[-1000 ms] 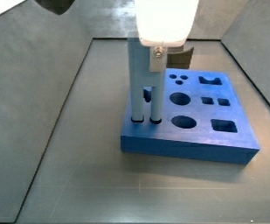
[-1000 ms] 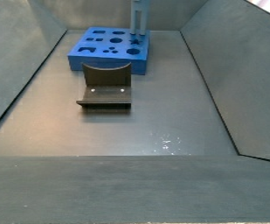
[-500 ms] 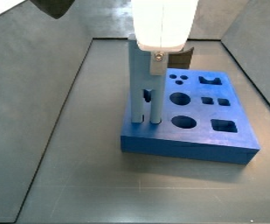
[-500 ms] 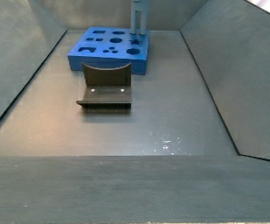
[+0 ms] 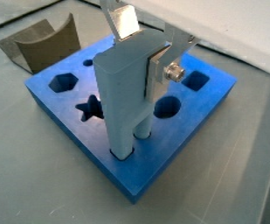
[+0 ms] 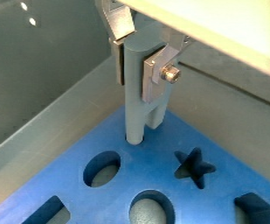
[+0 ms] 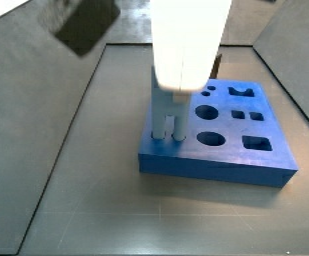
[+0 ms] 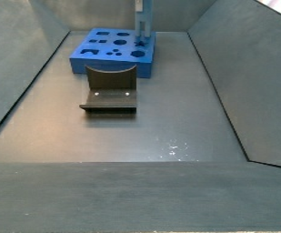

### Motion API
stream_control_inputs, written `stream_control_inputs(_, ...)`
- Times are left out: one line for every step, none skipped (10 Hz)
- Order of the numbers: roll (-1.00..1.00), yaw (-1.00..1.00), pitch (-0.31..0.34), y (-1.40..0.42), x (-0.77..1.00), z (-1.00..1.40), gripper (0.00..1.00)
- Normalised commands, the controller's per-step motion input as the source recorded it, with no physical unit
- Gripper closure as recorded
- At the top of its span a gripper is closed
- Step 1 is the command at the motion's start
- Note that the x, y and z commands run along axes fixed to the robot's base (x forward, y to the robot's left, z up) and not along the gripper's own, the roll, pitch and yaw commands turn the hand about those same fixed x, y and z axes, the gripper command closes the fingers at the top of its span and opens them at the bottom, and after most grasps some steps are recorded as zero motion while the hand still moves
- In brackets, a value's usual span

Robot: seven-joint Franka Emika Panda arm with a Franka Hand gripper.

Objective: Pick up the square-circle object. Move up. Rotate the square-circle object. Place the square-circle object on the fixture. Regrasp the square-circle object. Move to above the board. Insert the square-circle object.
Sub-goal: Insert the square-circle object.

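Observation:
The square-circle object (image 5: 123,96) is a slim blue-grey peg standing upright, its lower end down in a hole near one corner of the blue board (image 5: 207,107). My gripper (image 5: 143,52) is shut on the peg's upper part, a silver finger plate on each side. Another wrist view shows the same grip (image 6: 141,66) on the peg (image 6: 135,105) over the board (image 6: 161,175). In a side view the gripper (image 7: 170,128) stands low over the board's (image 7: 224,172) left part. The dark fixture (image 8: 110,96) sits in front of the board (image 8: 106,65).
Grey walls slope up round the tray floor (image 8: 167,127). The fixture (image 5: 38,44) stands just beside the board. A blurred dark shape (image 7: 85,28) hangs at the upper left in a side view. The board's other holes, among them a star (image 6: 193,166), are open.
My gripper has come down with the peg, so its white body sits lower over the board. The dark blurred shape in a side view has shifted down and right.

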Motion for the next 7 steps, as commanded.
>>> stream_control_inputs(0.09,-0.12,0.000,0.00,0.07,-0.57,1.00)
stream_control_inputs(0.05,-0.14,0.000,0.00,0.03,-0.47,1.00)
stream_control_inputs(0.03,-0.15,0.000,0.00,0.01,-0.42,1.00)
stream_control_inputs(0.00,-0.11,-0.011,0.00,0.05,-0.36,1.00)
stream_control_inputs(0.00,-0.05,-0.077,0.14,0.00,-0.17,1.00)
stream_control_inputs(0.00,0.00,-0.041,0.00,0.00,-0.03,1.00)
stream_control_inputs(0.00,0.00,0.000,0.00,0.00,0.00,1.00)
